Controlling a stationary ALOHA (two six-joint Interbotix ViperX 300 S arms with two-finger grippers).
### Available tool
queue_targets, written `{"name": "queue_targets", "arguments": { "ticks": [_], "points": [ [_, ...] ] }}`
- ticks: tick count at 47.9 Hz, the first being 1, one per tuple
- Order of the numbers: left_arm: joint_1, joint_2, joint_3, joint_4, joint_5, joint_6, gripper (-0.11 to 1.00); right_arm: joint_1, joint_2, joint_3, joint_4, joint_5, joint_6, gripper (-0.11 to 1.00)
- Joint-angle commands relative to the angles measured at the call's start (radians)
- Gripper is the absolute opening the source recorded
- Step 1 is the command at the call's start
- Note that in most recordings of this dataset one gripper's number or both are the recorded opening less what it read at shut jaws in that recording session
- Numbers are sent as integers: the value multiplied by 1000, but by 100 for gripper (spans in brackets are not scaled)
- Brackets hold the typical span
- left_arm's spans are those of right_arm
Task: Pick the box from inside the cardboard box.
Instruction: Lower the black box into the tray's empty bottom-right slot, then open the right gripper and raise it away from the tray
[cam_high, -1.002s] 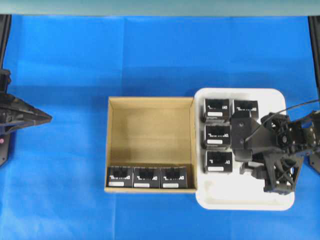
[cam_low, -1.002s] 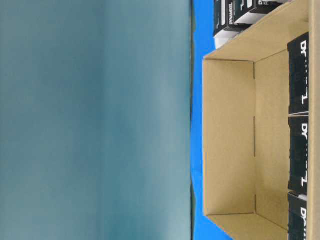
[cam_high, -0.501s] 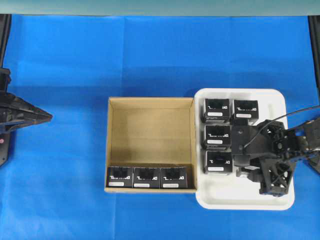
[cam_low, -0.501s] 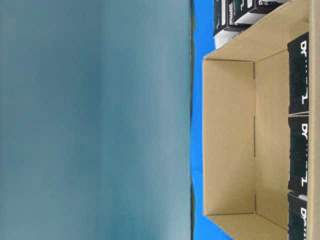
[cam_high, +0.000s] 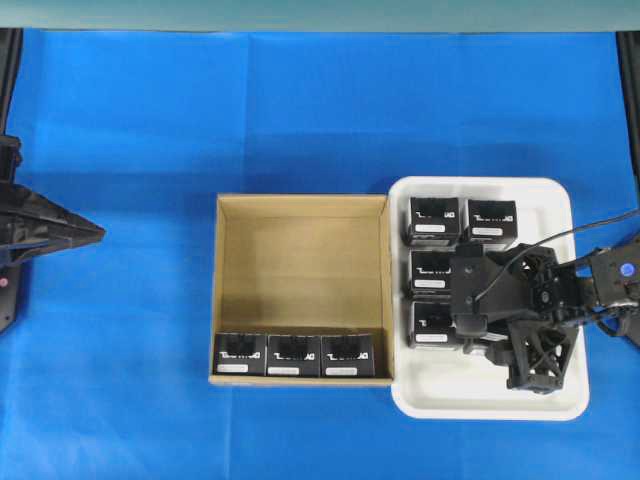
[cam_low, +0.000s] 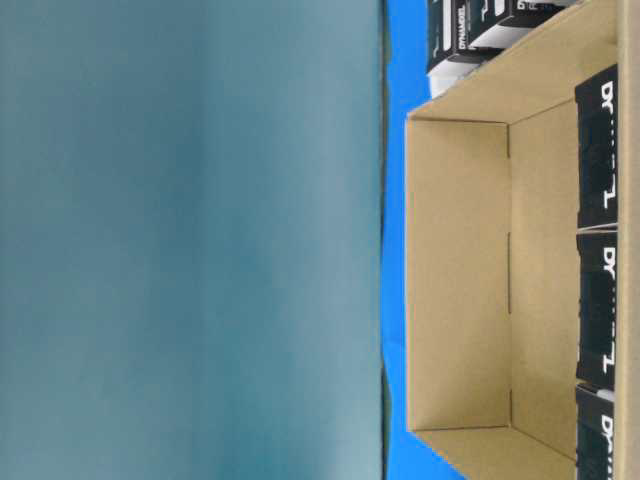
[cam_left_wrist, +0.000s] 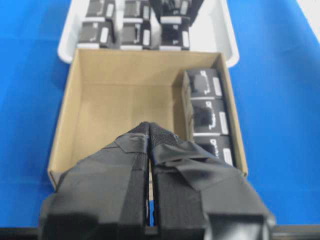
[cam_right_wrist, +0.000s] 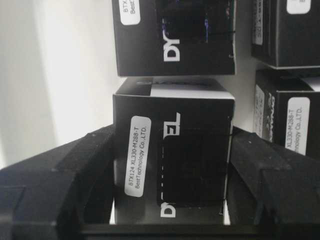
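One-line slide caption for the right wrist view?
Right gripper straddling a black box on the white tray, more black boxes beyond.

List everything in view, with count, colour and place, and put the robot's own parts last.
cardboard box: one, brown, mid-table, open top.
black boxes in the carton: three, black with white lettering, in a row along its near wall.
white tray: one, white, right of the carton.
black boxes in the tray: four show from overhead; the arm may hide more.
straddled black box: one, between the right tool's fingers, in the tray.
blue cloth: one, covering the table.
left tool: one, black, shut, empty, at the table's left edge.
right tool: one, black, over the tray, open around the straddled black box.
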Motion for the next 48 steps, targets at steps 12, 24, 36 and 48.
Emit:
{"name": "queue_targets", "arguments": {
  "ticks": [12,24,36,48],
  "points": [
    [2,9,-26,2,-9,-3,-2,2,14,-5,-8,-9,5,62],
    [2,9,-29,2,-9,-3,-2,-3,20,-9,-8,-5,9,69],
    [-2,11,-29,2,-9,-2,-2,-5,25,-15,-8,-6,9,84],
    [-2,9,-29,2,-9,-2,-2,-5,28,-21,-8,-5,9,84]
  ]
}}
